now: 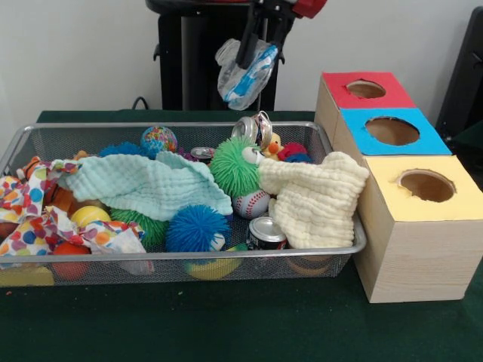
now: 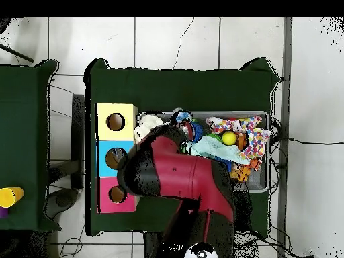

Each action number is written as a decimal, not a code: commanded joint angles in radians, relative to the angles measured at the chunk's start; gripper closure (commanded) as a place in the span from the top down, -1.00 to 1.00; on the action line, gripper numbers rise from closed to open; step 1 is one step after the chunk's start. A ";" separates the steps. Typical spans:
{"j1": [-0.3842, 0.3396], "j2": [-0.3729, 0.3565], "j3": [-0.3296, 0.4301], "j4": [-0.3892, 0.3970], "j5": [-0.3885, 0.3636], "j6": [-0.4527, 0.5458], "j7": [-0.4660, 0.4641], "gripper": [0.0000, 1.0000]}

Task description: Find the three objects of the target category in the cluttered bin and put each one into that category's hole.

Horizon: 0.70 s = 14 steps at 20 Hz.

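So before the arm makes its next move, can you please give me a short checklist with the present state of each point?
1. Claw has a grip on the crumpled plastic bag: ok, the bag hangs from it.
2. Bag lifted free of the wire bin: ok.
3. Red hole, blue hole, yellow hole unblocked: ok.
4. Claw already over a hole: not ok, it hangs above the bin's back edge.
5. Which hole suits the bag: cannot tell.
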 commanded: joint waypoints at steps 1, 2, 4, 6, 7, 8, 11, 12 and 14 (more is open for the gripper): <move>0.063 0.058 -0.077 -0.090 0.065 0.193 0.319 -1.00; 0.076 0.064 -0.089 -0.100 0.073 0.202 0.324 -1.00; 0.103 0.081 -0.116 -0.119 0.087 0.218 0.333 -1.00; 0.128 0.097 -0.139 -0.137 0.092 0.235 0.345 -1.00; 0.140 0.102 -0.151 -0.138 0.095 0.236 0.353 -1.00; 0.150 0.107 -0.164 -0.141 0.100 0.237 0.362 -1.00; 0.170 0.118 -0.183 -0.141 0.118 0.238 0.370 -1.00; 0.175 0.124 -0.186 -0.144 0.123 0.239 0.372 -1.00; 0.187 0.135 -0.194 -0.149 0.135 0.240 0.377 -1.00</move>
